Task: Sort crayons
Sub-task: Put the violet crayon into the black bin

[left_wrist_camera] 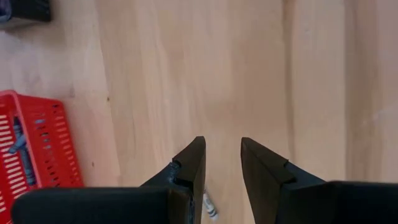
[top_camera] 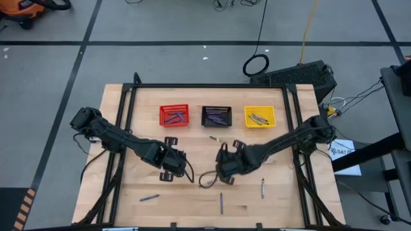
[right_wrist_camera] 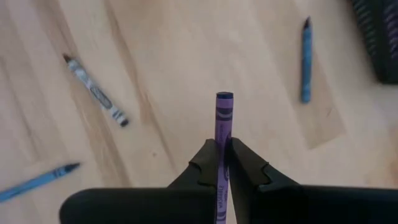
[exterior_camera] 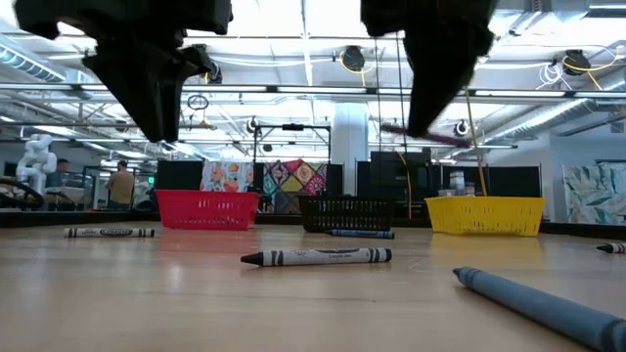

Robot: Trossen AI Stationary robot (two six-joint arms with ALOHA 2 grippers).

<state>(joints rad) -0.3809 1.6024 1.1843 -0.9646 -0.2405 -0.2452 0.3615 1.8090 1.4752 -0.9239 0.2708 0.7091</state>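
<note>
A: Where are the loose crayons?

B: From table centre in the high view: a blue crayon (top_camera: pixel 149 197) at about eight o'clock, a blue crayon (top_camera: pixel 221 203) near six, a grey one (top_camera: pixel 262 187) near five, all lying flat.

A: And the purple crayon (right_wrist_camera: pixel 222 134)?

B: Lifted off the wood, pinched between the right gripper (right_wrist_camera: pixel 222 163) fingertips, its flat end sticking out forward.

A: The sorted ones?

B: Small heaps inside the red basket (top_camera: pixel 174 115), black basket (top_camera: pixel 216 116) and yellow basket (top_camera: pixel 259 117).
</note>
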